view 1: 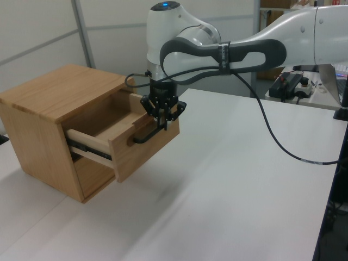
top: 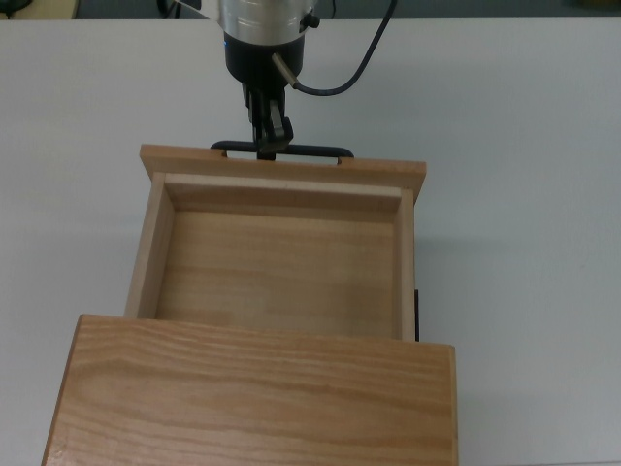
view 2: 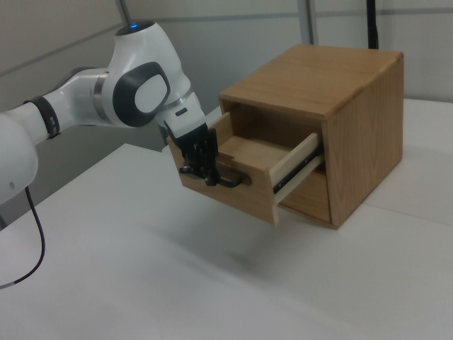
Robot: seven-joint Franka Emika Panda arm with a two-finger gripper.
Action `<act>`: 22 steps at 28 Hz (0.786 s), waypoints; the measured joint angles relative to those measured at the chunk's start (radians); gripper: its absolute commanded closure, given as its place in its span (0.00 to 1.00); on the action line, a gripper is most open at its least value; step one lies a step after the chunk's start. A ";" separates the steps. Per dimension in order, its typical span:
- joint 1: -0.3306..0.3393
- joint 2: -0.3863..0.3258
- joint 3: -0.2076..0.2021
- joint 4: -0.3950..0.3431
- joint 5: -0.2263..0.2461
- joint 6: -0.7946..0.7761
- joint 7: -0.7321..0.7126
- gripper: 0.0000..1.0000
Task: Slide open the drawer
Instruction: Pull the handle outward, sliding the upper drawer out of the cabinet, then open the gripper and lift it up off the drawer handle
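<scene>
The light wood drawer [top: 281,262] stands pulled well out of the cabinet, its inside bare. Its wide front panel [top: 369,173] faces the arm and carries the black bar handle [top: 320,151]. My gripper [top: 272,146] reaches down from the top view's upper edge and is shut on the middle of that bar. The left view shows the drawer [view 1: 138,155] sticking out to the right, with the gripper [view 1: 164,126] on the handle [view 1: 142,138]. Seen in the right view, the gripper [view 2: 207,177] holds the handle [view 2: 237,180] at the drawer's front [view 2: 233,202].
The grained cabinet top [top: 252,388] fills the top view's lower part. A second, lower drawer front [view 1: 95,174] sits shut beneath the open one. A black cable [view 1: 272,136] hangs from the arm across the white table [view 1: 228,206].
</scene>
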 measured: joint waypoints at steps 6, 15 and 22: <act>-0.004 -0.014 0.000 -0.002 0.000 -0.034 -0.002 1.00; -0.010 -0.047 0.000 -0.006 0.000 -0.065 -0.010 1.00; -0.011 -0.069 0.000 -0.007 0.000 -0.091 -0.010 0.84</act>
